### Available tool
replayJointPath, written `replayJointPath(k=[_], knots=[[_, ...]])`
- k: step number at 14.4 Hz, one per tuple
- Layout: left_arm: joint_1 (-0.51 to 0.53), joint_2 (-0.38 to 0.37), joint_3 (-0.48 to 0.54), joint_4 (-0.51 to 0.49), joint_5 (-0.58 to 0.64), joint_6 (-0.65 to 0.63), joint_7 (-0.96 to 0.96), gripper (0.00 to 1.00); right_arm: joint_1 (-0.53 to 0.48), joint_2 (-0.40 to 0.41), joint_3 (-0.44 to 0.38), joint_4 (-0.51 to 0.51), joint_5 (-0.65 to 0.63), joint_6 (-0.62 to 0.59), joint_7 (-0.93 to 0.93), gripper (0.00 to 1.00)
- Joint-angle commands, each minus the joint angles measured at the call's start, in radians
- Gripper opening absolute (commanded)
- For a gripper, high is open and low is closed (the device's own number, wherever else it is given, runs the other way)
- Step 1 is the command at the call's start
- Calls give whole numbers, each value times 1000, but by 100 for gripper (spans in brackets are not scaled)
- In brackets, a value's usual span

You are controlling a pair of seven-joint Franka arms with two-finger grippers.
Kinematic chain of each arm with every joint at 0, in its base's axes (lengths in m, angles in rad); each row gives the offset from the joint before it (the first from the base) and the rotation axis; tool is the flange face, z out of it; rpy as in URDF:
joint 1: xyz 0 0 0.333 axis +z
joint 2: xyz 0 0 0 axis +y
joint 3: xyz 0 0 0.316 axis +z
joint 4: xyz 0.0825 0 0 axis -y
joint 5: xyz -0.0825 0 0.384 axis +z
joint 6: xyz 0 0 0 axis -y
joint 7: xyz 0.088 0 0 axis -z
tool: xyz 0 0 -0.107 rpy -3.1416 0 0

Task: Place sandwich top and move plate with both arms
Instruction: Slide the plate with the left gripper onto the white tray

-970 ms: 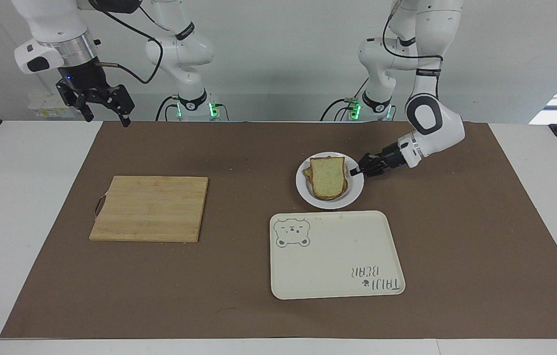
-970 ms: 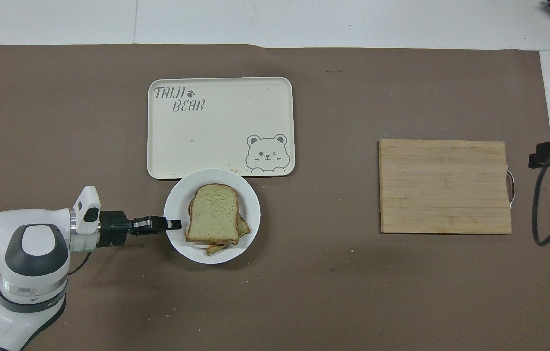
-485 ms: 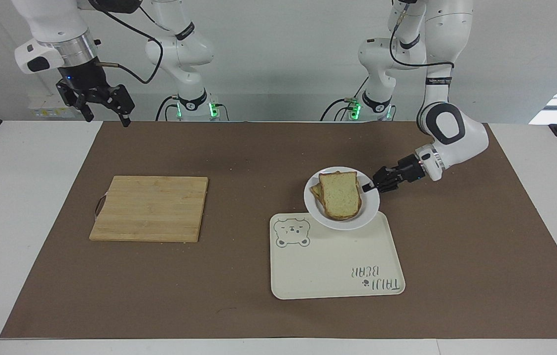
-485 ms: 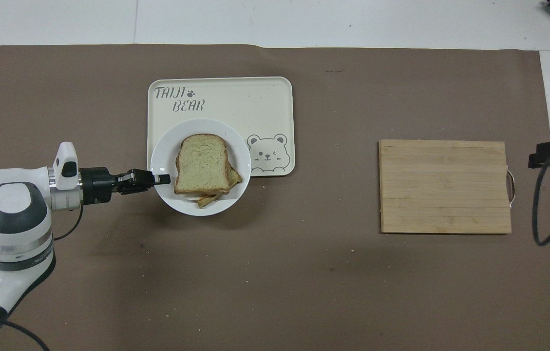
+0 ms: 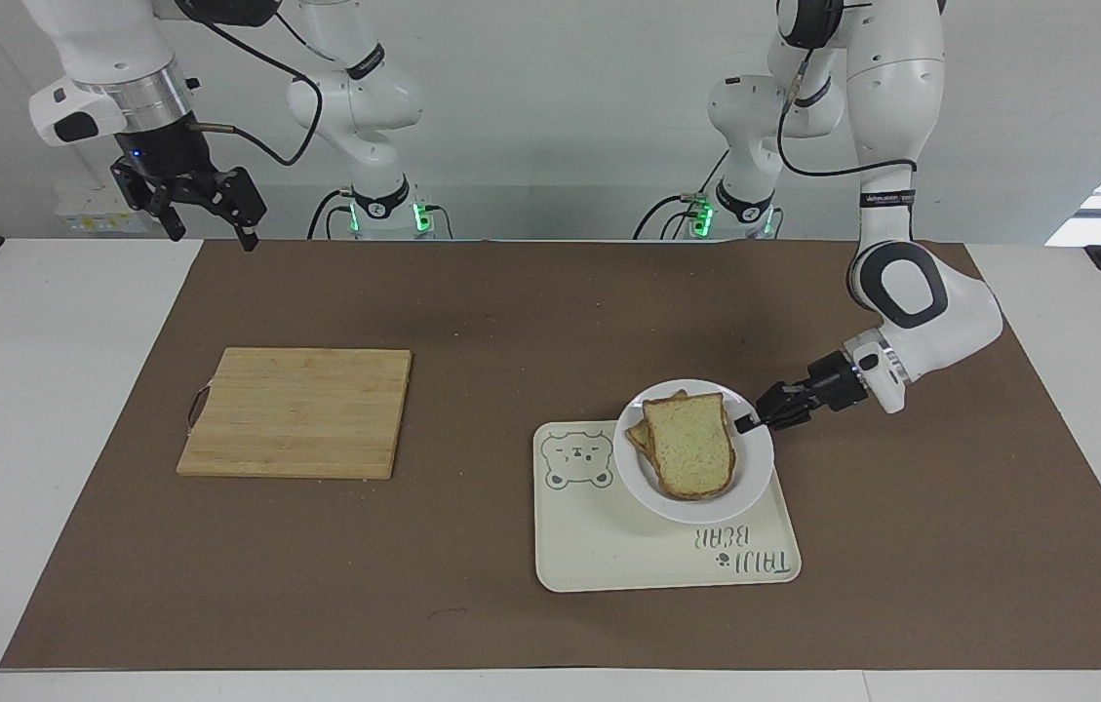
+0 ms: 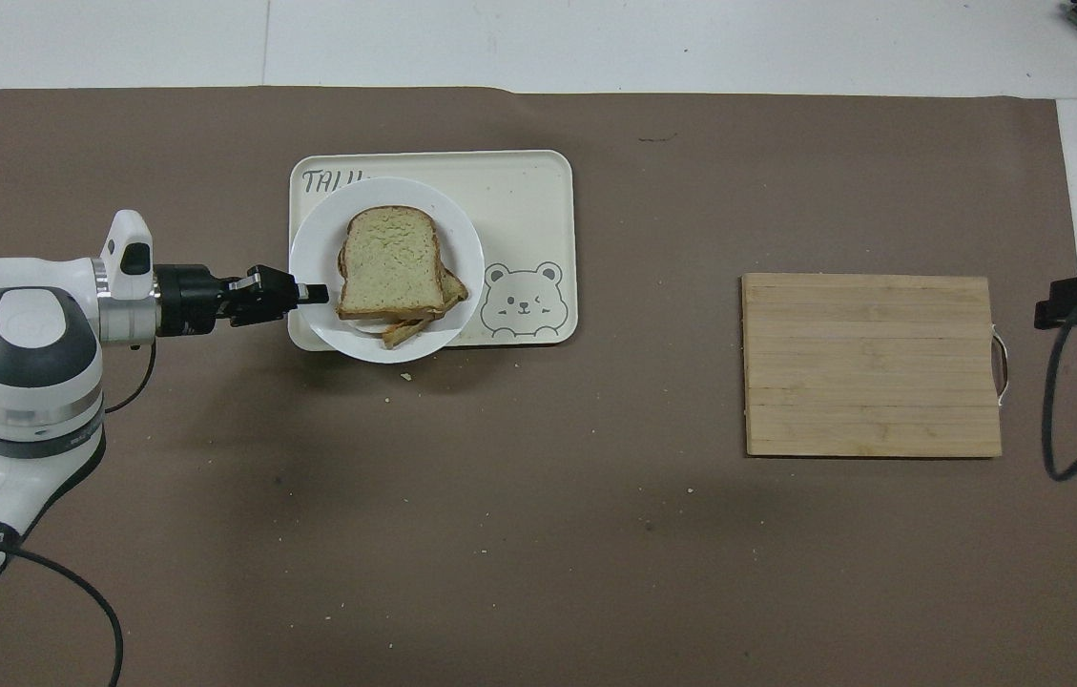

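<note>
Because the plate (image 5: pixel 755 466) is stiff but smooth, my left gripper (image 5: pixel 743 425) holds its rim closed tight, while the loose sandwich top (image 5: pixel 691 445) can slide and my right gripper (image 5: pixel 212 222) waits wide open.

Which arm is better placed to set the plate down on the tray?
Left. The left gripper is shut on the plate rim, holding it over the tray. The right gripper waits, open, raised near the right arm's end of the table.

White plate (image 5: pixel 755 478), pale speckled brown-crusted bread (image 5: pixel 692 456), cream bear-printed tray (image 5: pixel 648 556), tan striped wooden board (image 5: pixel 296 409)
</note>
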Motion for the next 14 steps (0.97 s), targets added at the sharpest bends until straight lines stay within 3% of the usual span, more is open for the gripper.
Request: replayJointPath(k=[1,3,5,6,7,12,14], knots=[[19,110,-23,122,-7,22,-17,0,-8,-22,6,-20,3,-7,-18,100],[22,133,-70,133,-4,111,-20,0,-8,-22,6,-20,3,-7,-18,100],[16,138,-70,131,0,122,-20,0,-8,-22,6,-20,3,-7,-18,100],[10,138,-70,133,8,128,-22,14,-8,-23,6,-20,3,-7,-18,100],[8,139,-70,133,23,142,-20,99,-8,-23,6,-20,3,-7,-18,100],[19,78,-46,150,198,149,-109,100,-8,-23,6,-20,3,-7,-18,100],[13,20,-43,151,406,146,-233,100,-8,-23,6,-20,3,-7,-18,100]])
